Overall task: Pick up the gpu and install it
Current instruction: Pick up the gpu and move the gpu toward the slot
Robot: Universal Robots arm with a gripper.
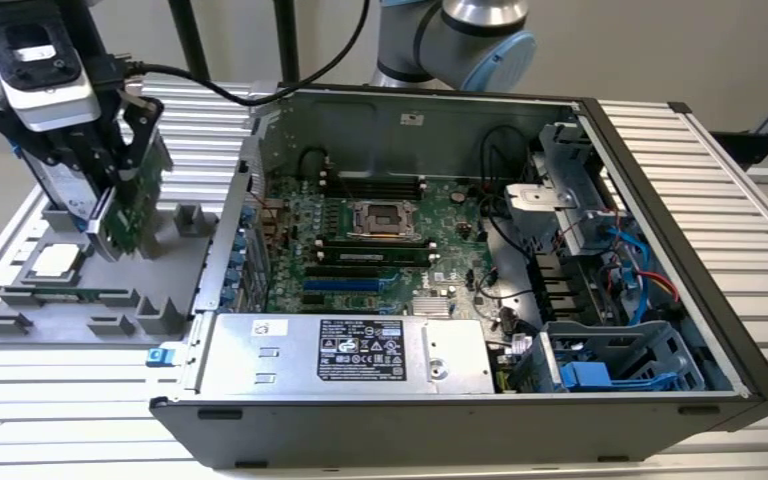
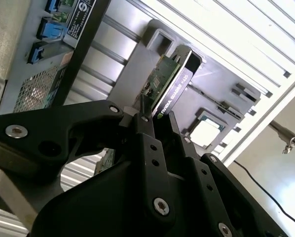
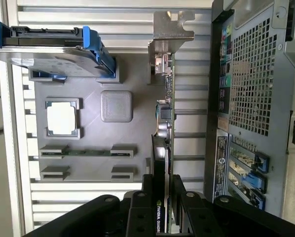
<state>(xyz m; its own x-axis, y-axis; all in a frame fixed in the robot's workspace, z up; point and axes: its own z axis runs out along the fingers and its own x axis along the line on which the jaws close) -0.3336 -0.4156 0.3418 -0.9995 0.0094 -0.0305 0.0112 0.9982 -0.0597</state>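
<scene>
- The gripper (image 3: 162, 187) is pinched on the gpu (image 3: 166, 123). In both wrist views its two black fingers press on the card's opposite faces near the middle of its length.
- The card hangs on edge and upright, green board on one face and black shroud on the other. Its silver bracket (image 3: 171, 24) is at one end.
- It sits over the grey tray (image 1: 37, 330), at the exterior view's left of the computer case (image 3: 246, 89). Whether its lower end is clear of the tray's cradle cannot be told.
- Held near its middle, the card could probably still tip, so a firm, even squeeze and an unhurried pace would suit the lift.
- The lift looks safest straight along the card's own plane. A twist or tilt could bind the bracket end in the cradle or shift the card in the grip.
- On one side of the card, the tray holds a grey block (image 3: 116, 105), a processor chip (image 3: 62, 118), a memory stick (image 3: 88, 152) and a hard drive with blue rails (image 3: 49, 42). All stand apart from the card, the block nearest.
- On the other side the case's perforated wall is near, so sideways drift toward it is likely the main risk.
- Farthest off, the motherboard (image 1: 357, 240) lies face up inside the open case, well apart from the card.
</scene>
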